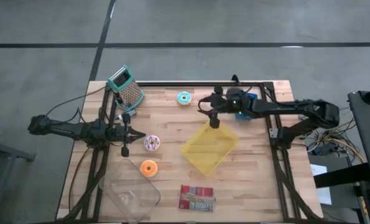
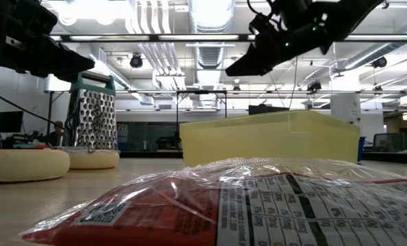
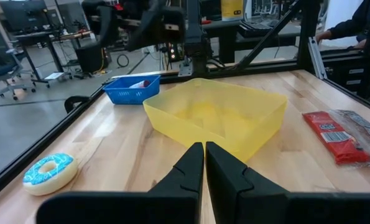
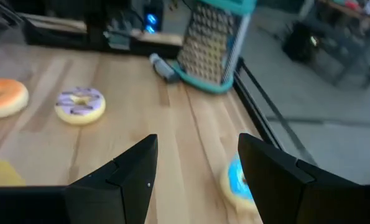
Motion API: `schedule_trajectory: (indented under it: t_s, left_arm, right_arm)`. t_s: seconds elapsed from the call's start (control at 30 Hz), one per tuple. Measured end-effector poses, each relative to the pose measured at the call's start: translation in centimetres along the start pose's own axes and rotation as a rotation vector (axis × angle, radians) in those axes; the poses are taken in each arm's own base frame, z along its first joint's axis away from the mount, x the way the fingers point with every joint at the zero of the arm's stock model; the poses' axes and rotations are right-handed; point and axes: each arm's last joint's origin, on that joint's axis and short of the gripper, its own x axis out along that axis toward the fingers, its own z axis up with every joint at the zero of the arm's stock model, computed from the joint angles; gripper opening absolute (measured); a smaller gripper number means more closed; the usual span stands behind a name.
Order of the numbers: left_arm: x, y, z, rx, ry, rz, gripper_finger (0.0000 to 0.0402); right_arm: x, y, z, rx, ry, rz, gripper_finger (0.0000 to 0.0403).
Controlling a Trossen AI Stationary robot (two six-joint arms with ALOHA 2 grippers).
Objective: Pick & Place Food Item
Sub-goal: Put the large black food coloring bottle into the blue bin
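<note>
While the right gripper (image 1: 213, 122) hangs spread and empty over the far rim of the yellow bin (image 1: 211, 149), the nearest food is the blue donut (image 1: 184, 98).
Blue donut sits on the table just ahead of the right fingers and slightly to one side, beyond the bin; it's round, so no long axis to line up with. Right arm is clearly nearer to it. Left gripper (image 1: 125, 149) is clenched on nothing, waiting just beside the purple donut (image 1: 152, 143), with the orange donut (image 1: 148, 168) near it. My read: the reach to the blue one hasn't started.
</note>
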Motion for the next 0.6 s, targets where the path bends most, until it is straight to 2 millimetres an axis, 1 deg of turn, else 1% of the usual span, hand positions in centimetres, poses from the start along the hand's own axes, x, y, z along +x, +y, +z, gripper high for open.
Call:
schedule_trajectory:
  t_s: [0.07, 0.13, 0.2, 0.27, 0.33, 0.6]
  left_arm:
    - [0.0, 0.0, 0.0, 0.0, 0.001, -0.001, 0.0023]
    - [0.0, 0.0, 0.0, 0.0, 0.001, -0.001, 0.0023]
    - [0.0, 0.0, 0.0, 0.0, 0.001, -0.002, 0.0023]
    - [0.0, 0.0, 0.0, 0.0, 0.001, -0.001, 0.0023]
    - [0.0, 0.0, 0.0, 0.0, 0.001, -0.002, 0.0023]
    - [0.0, 0.0, 0.0, 0.0, 0.001, -0.001, 0.0023]
  right_arm:
    - [0.7, -0.8, -0.3, -0.009, -0.034, 0.03, 0.0221]
    - [1.4, -1.3, -0.9, 0.028, -0.025, 0.048, 0.0221]
    - [2.1, -1.5, -1.3, 0.075, -0.007, 0.056, 0.0221]
    - [2.3, -1.5, -1.5, 0.087, 0.002, 0.057, 0.0221]
    - [2.3, -1.5, -1.3, 0.077, -0.005, 0.056, 0.0221]
    - [1.1, -1.8, -0.2, 0.07, -0.041, 0.008, 0.0221]
